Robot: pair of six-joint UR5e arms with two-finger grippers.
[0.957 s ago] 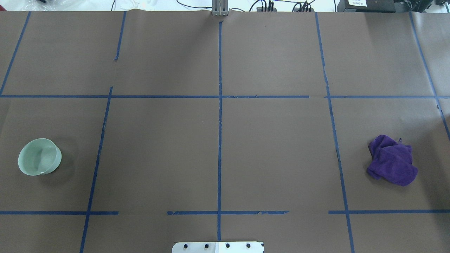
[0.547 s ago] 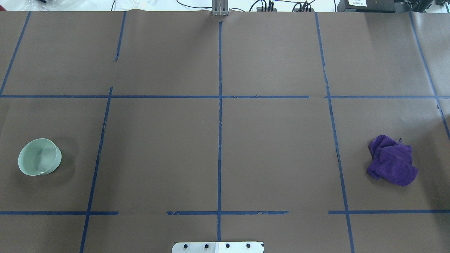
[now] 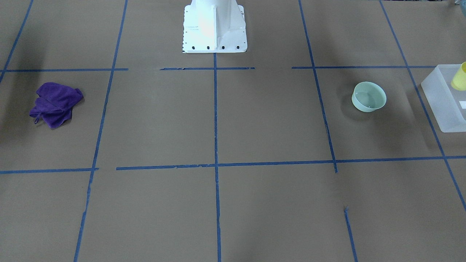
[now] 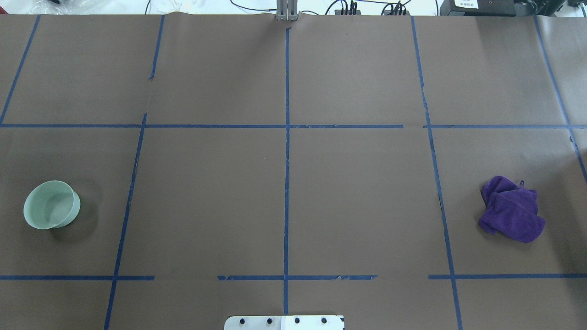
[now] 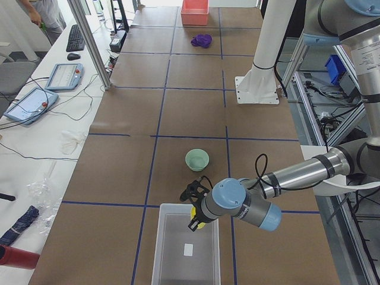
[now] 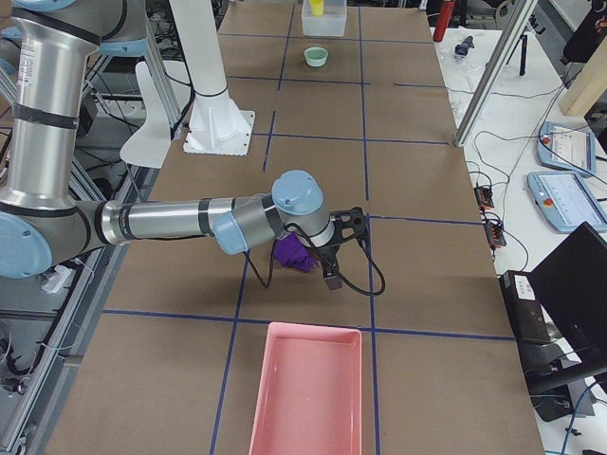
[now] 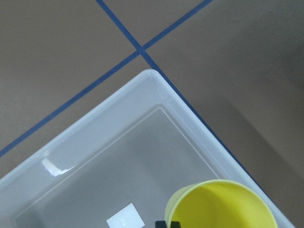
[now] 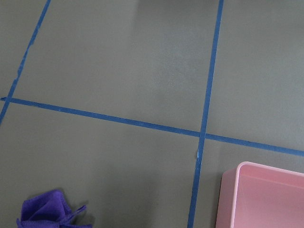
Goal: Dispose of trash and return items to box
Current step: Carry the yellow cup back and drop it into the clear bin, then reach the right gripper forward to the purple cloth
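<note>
The left gripper (image 5: 195,221) pinches the rim of the yellow cup (image 7: 221,206), holding it upright over a corner of the frosted white box (image 7: 95,137) at the left end of the table (image 4: 357,192). The mint-green bowl (image 4: 51,204) stands alone on the brown surface, near the box but apart from it. At the right end, the right gripper (image 6: 334,270) hangs close to a crumpled purple cloth (image 4: 511,209), with a pink tray (image 6: 313,328) nearby; whether its fingers are spread or closed cannot be told.
</note>
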